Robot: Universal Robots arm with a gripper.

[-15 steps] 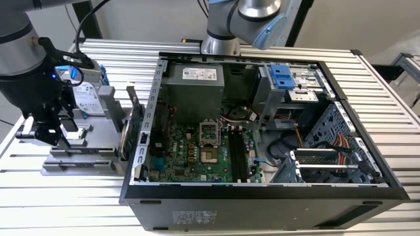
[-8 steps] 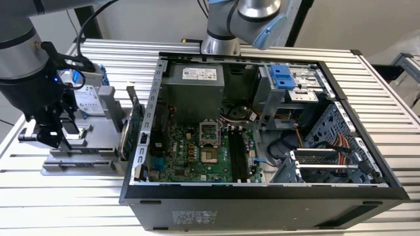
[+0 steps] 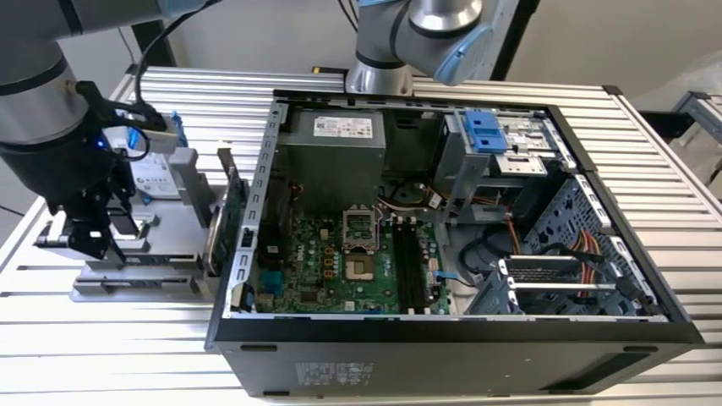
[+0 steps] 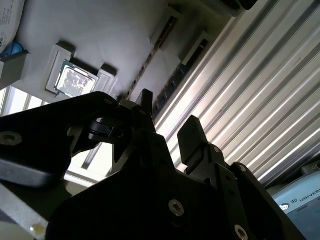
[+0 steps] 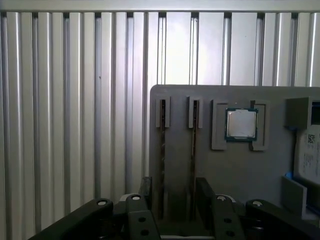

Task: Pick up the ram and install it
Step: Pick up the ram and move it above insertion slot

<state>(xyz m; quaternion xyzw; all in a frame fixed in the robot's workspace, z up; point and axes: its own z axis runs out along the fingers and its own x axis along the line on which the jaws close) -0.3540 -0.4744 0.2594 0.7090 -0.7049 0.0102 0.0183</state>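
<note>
Exterior view: the claw (image 3: 100, 241) hangs over the grey holder (image 3: 147, 279) on the desk (image 3: 113, 355), fingertips lost in shadow. Second wrist view: claw wide open, gripping nothing, the ram (image 4: 172, 82) edge-on just past it. First wrist view: ram upright in its slot beside a second stick (image 5: 194, 160), lower ends hidden behind the fingers (image 5: 205, 192).

Half-seen parts at the holder

In the first wrist view the ram (image 5: 162, 150) and the twin stick (image 5: 193, 150) beside it stand edge-on in the grey holder (image 5: 235, 185), so their chips cannot be made out. Their ends nearest the gripper (image 5: 174, 190) pass behind its fingers (image 5: 145, 189). The hard drive (image 5: 310, 155) is cut off by the picture's edge. In the exterior view the arm (image 3: 51, 161) covers part of the holder.
</note>
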